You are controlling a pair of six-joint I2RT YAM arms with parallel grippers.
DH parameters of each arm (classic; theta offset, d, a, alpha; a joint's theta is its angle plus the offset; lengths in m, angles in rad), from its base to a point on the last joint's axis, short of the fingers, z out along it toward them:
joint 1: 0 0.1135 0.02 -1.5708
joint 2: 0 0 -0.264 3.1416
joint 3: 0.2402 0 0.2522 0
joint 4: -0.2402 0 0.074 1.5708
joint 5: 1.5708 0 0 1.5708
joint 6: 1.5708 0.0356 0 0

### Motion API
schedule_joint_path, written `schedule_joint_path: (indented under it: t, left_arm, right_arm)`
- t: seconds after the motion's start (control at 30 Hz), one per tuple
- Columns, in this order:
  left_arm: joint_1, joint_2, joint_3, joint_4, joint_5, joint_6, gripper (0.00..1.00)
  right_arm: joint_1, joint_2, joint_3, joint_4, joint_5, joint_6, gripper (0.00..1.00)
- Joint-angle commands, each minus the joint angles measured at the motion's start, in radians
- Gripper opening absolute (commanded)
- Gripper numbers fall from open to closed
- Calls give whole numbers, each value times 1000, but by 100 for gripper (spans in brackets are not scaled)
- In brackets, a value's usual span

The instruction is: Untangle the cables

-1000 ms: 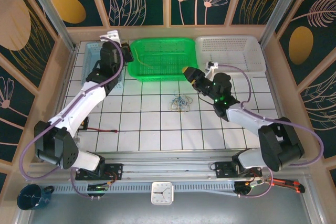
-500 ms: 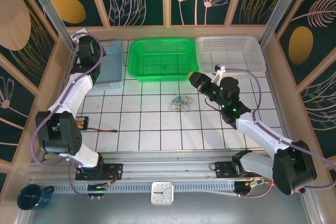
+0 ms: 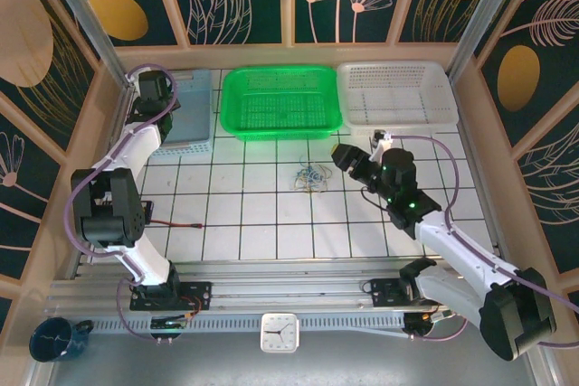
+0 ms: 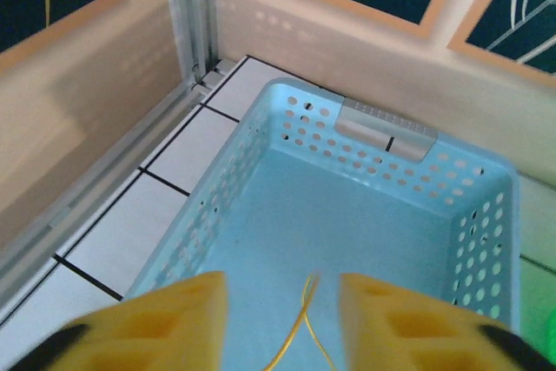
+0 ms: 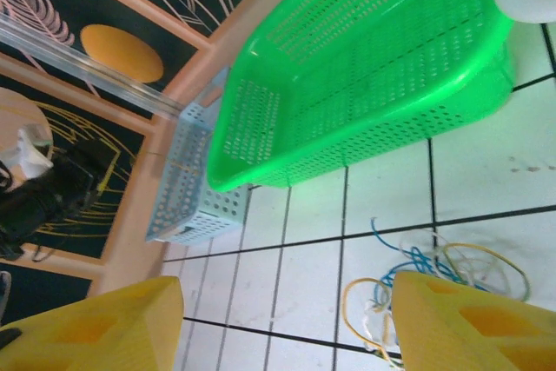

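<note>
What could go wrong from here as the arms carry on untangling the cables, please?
1. A thin yellow wire lies between the open fingers of the left tool over the blue basket; it might catch on a finger and get dragged out when that tool pulls away.
2. The cables on the tiles form one knotted clump near the open right tool; a grab there may well take several strands and lift the whole bundle.

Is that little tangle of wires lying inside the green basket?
No, the cables lie on the white tiled table, in front of the green basket and outside its rim.
</note>
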Motion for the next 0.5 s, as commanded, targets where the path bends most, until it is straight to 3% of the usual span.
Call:
schedule_joint_path:
  t: [0.0,0.17,0.47]
  left_arm:
    - [3,-19,7,-11,32,4,62]
    - [3,-56,30,-55,113,8,81]
    - [-20,-144,31,-126,433,-27,83]
  right_arm:
    - [13,-15,17,-92,58,-47,65]
    - [30,0,32,-141,77,-65,65]
    - [42,48,49,-182,83,-79,64]
